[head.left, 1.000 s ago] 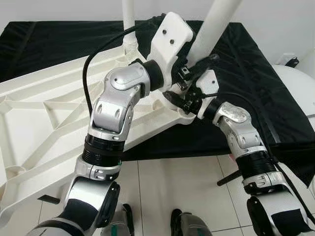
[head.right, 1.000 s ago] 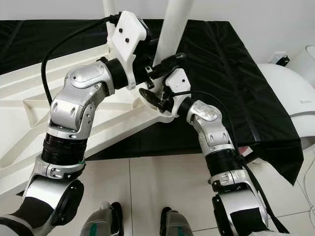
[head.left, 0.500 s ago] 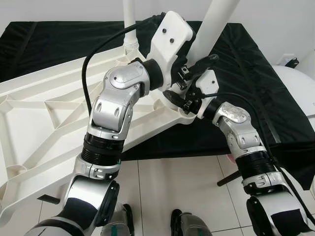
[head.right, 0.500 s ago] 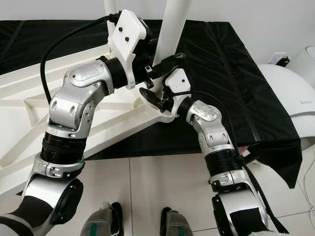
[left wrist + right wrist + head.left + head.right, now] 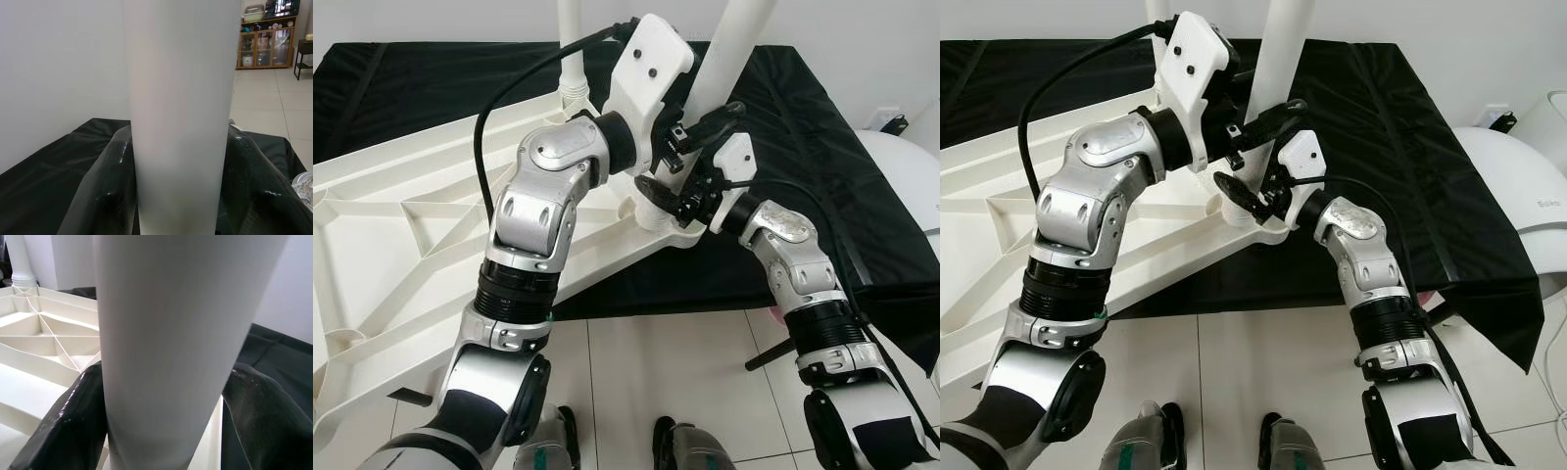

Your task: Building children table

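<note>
The white table top (image 5: 401,225) lies upside down, ribs up, on a black cloth. A white table leg (image 5: 729,49) stands tilted at its near right corner socket (image 5: 658,217). My left gripper (image 5: 705,122) is shut on this leg from the left, a little above the socket. In the left wrist view its fingers (image 5: 105,196) flank the leg (image 5: 178,122). My right gripper (image 5: 677,196) is shut on the same leg lower down, just over the socket. The right wrist view has its fingers (image 5: 63,426) either side of the leg (image 5: 166,333).
A second white leg (image 5: 570,49) stands upright in the far corner of the table top. The black cloth (image 5: 822,147) covers the platform and hangs over its front right edge. A white rounded appliance (image 5: 901,186) sits at the right. Pale floor tiles (image 5: 656,362) lie below.
The held leg has tipped slightly more upright. Both grippers have stayed about where they were, still shut on it.
</note>
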Motion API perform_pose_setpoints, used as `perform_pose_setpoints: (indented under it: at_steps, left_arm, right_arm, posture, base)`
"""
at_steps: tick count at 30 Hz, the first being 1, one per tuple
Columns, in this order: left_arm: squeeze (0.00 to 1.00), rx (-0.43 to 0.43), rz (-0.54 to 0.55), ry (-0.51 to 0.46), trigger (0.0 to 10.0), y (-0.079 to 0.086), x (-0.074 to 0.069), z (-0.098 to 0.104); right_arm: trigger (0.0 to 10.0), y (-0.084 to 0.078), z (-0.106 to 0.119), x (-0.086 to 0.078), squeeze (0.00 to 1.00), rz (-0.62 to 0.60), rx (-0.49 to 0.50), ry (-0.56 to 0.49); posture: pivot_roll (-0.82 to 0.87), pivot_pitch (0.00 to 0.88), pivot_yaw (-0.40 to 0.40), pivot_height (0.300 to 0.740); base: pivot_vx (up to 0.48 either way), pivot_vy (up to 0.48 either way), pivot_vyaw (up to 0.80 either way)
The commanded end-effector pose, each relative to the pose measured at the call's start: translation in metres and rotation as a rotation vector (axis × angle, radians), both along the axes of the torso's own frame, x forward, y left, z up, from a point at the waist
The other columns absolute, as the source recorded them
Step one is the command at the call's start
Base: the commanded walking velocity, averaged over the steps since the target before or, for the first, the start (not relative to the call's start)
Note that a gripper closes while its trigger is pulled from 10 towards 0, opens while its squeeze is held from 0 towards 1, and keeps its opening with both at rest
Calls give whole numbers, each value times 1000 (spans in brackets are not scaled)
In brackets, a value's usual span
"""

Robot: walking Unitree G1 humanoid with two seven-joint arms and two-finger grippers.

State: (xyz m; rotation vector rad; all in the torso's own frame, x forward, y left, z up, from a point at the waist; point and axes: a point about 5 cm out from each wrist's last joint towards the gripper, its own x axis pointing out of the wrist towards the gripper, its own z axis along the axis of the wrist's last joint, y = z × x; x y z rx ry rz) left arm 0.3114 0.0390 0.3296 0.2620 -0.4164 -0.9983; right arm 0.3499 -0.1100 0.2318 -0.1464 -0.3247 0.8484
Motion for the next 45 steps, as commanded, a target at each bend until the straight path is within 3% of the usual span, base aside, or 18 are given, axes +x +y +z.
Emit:
perform_pose_setpoints:
  at_steps: [1, 9, 10, 14, 22, 23, 36, 44, 45]
  left_arm:
    - [0, -49, 101, -1, 10000, 1, 4, 4]
    - [0, -55, 114, 4, 10000, 3, 6, 5]
    - [0, -79, 106, 9, 0, 5, 6, 6]
    - [0, -122, 94, 10, 0, 7, 5, 9]
    - [0, -90, 108, 5, 275, 7, 6, 8]
    - [0, -69, 119, 6, 10000, 8, 8, 7]
    - [0, -61, 157, -10, 10000, 14, 12, 13]
    - [0, -69, 170, -13, 10000, 17, 14, 15]
    - [0, -71, 170, -13, 10000, 17, 14, 16]
  right_arm:
    - [10000, -2, 3, -1, 0, 6, 12, -11]
    - [10000, -3, 3, -2, 0, 4, 12, -12]
    - [10000, -3, 3, -2, 0, 2, 12, -14]
    - [10000, -3, 4, -1, 0, -1, 11, -18]
    - [10000, -4, 5, -1, 0, -9, 16, -22]
    - [10000, -5, 5, -1, 0, -13, 23, -22]
    - [10000, -10, 4, -3, 0, -19, 70, -18]
    - [10000, -8, -8, -7, 0, -19, 87, 21]
    - [0, -8, -11, -8, 0, -19, 97, 30]
  posture:
    - [-82, 162, -26, 740]
    - [-82, 164, -27, 740]
    - [-83, 165, -27, 740]
    - [-83, 165, -25, 740]
    - [-81, 166, -22, 740]
    - [-81, 165, -21, 740]
    - [-78, 162, -22, 740]
    - [-78, 154, -26, 740]
    - [-78, 154, -26, 740]
  base:
    - [0, 0, 0]
    - [0, 0, 0]
    - [0, 0, 0]
    - [0, 0, 0]
    - [0, 0, 0]
    - [0, 0, 0]
    - [0, 0, 0]
    - [0, 0, 0]
    - [0, 0, 0]
